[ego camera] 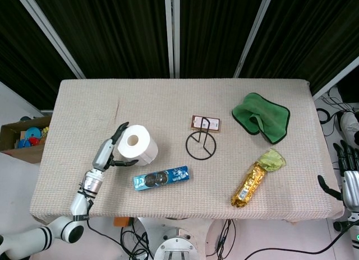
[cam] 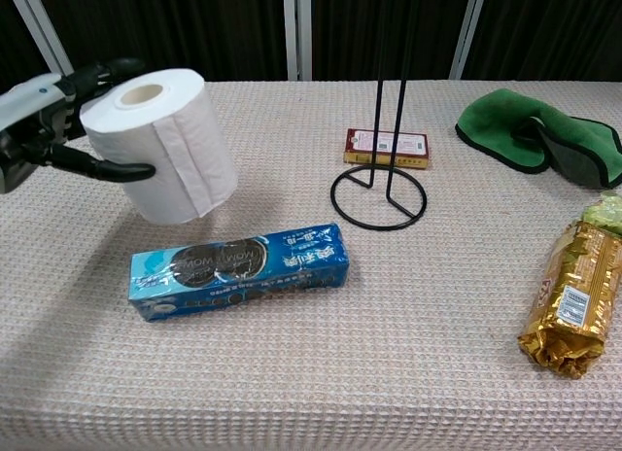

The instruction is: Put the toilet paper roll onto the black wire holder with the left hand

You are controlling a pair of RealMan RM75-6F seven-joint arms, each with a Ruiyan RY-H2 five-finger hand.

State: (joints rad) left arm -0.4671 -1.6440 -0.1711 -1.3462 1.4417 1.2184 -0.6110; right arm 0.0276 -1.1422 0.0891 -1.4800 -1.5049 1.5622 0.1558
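Note:
My left hand [ego camera: 107, 152] [cam: 49, 121] grips the white toilet paper roll [ego camera: 136, 145] [cam: 165, 143] from its left side. The roll hangs tilted above the table at the left, clear of the cloth. The black wire holder [ego camera: 201, 143] [cam: 380, 184] stands at the table's middle, a round base with a tall upright post, well to the right of the roll. My right hand [ego camera: 349, 179] hangs beyond the table's right edge with its fingers apart and nothing in it.
A blue cookie pack [ego camera: 162, 177] [cam: 239, 270] lies just in front of the roll. A small red box [ego camera: 205, 123] [cam: 386, 148] sits behind the holder. A green cloth [ego camera: 261, 116] [cam: 539, 130] and a gold snack bag [ego camera: 253, 181] [cam: 573, 298] lie to the right.

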